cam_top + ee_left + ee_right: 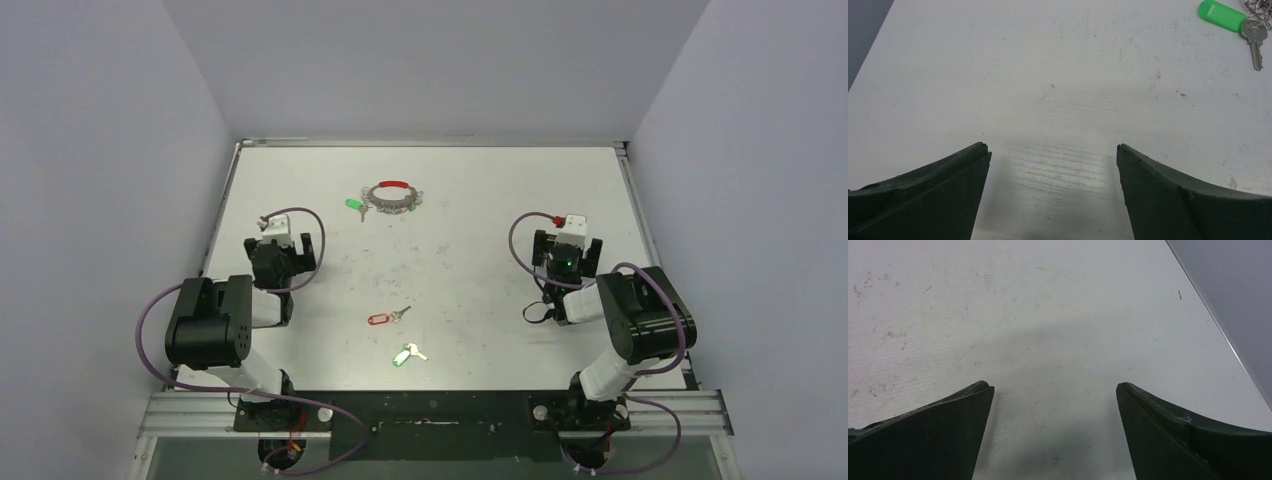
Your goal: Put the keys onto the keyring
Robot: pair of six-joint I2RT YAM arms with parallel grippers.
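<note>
Shows left gripper (pixel 1052 148) and right gripper (pixel 1054 385) spread wide, empty. Places red-tag key (pixel 385 318) and green-tag key (pixel 407 354) loose at near centre, keyring (pixel 392 195) at far centre. Puts red-tag key closer to left gripper, rightward and nearer the bases, long axis roughly crosswise.

The 2 arms sat folded at either side. The left arm (pixel 212 322) and the right arm (pixel 640 318) each had the elbow bent back and the wrist reaching forward and angled downward. The left gripper (pixel 1052 149) stood with its jaws spread wide, holding nothing. The right gripper (pixel 1054 386) was likewise spread wide, gripping nothing.
</note>
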